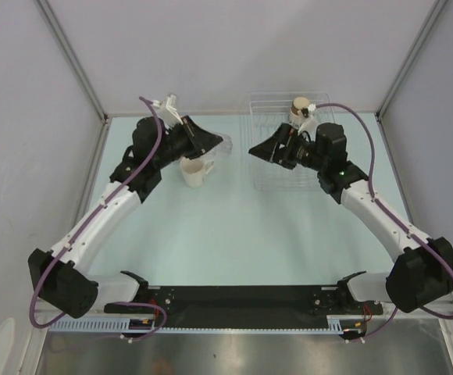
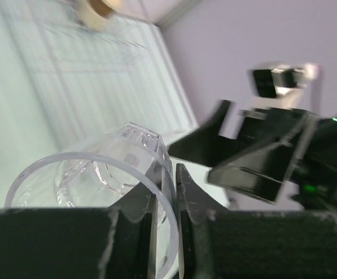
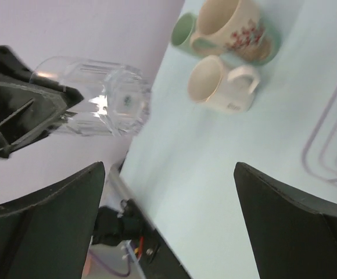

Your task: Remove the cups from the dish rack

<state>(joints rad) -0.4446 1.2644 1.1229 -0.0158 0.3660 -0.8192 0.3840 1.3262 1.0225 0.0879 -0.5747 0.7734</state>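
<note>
One clear faceted cup (image 2: 125,154): light, rigid, slick-walled. Glass or plastic, cannot tell, so treat as breakable. The hold is on the rim wall: left gripper (image 2: 167,189) pinched tight there, one finger inside, one outside. A thin grip that may let it pivot. Long axis near horizontal, mouth toward the left wrist, base toward the dish rack (image 1: 273,178). It hangs above the table (image 1: 234,234), between rack and white mug (image 1: 195,172). Right gripper (image 3: 168,174) spread wide, empty.
</note>
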